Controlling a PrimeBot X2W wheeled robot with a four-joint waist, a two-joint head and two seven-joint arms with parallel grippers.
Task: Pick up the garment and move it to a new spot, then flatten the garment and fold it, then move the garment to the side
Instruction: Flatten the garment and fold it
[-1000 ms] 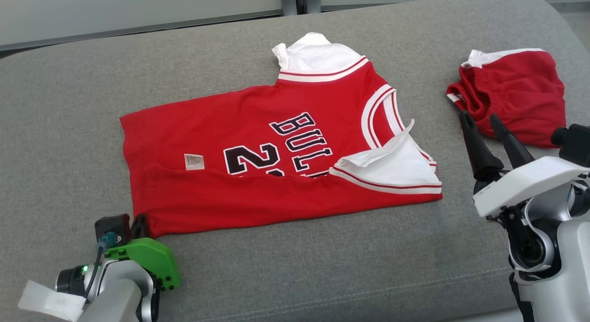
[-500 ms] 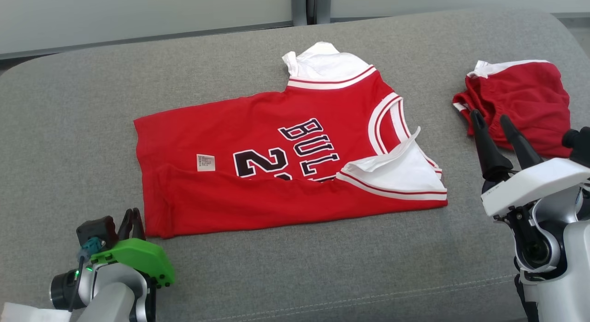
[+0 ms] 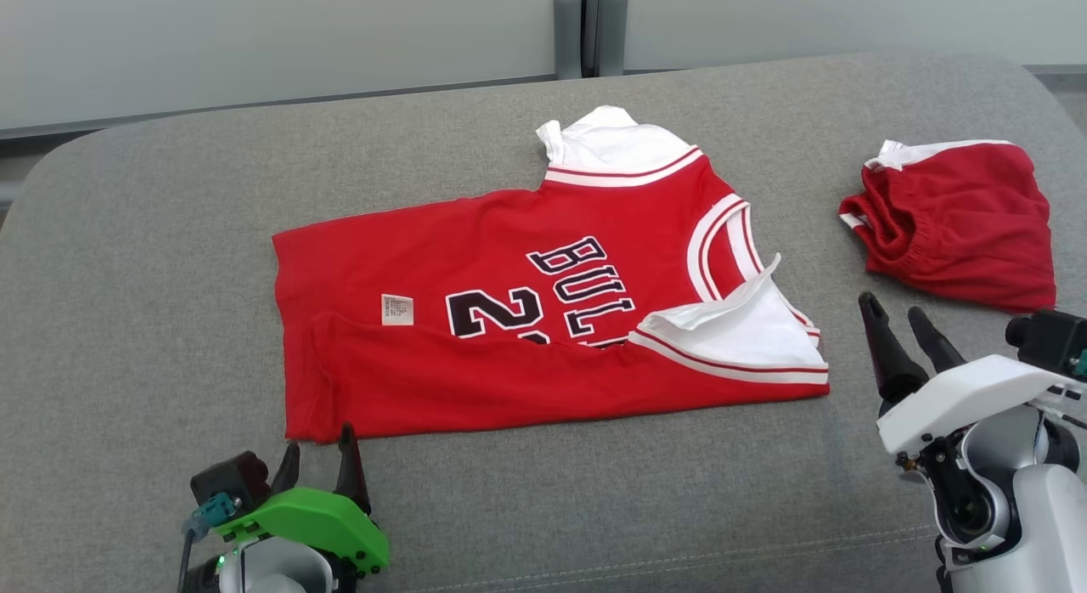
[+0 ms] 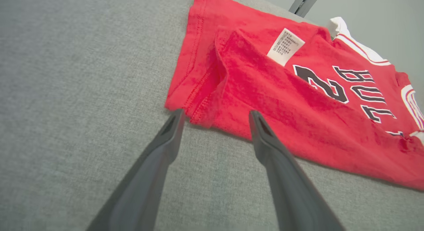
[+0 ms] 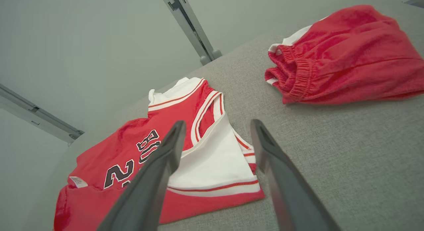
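A broad bench (image 3: 170, 262) covered in grey woven fabric takes up most of the head view. Its far corners are rounded, and a stitched seam (image 3: 764, 548) runs near its front edge. Behind it stands a pale grey-green wall (image 3: 255, 41), smooth and plain, with a darker strip (image 3: 255, 107) along its foot. A grey upright post (image 3: 582, 28) divides the wall panels. In the right wrist view a metal rail (image 5: 36, 116) crosses the wall aslant. The light is soft and even, with only faint shadows.
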